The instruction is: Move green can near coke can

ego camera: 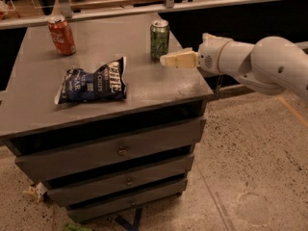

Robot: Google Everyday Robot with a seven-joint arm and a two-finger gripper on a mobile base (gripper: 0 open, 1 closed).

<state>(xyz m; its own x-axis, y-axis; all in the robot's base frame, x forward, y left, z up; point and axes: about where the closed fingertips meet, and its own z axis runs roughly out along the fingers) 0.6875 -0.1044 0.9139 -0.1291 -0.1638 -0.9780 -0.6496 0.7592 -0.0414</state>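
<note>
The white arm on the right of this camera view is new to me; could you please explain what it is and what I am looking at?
That is the right arm of a mobile robot, ending in a beige gripper. There is only this one view, looking down at a grey drawer cabinet. On its top stand a green can at the back right and a red coke can at the back left. A dark blue chip bag lies flat in front, between them. The gripper hovers at the right edge, close beside the green can, and holds nothing visible.
</note>
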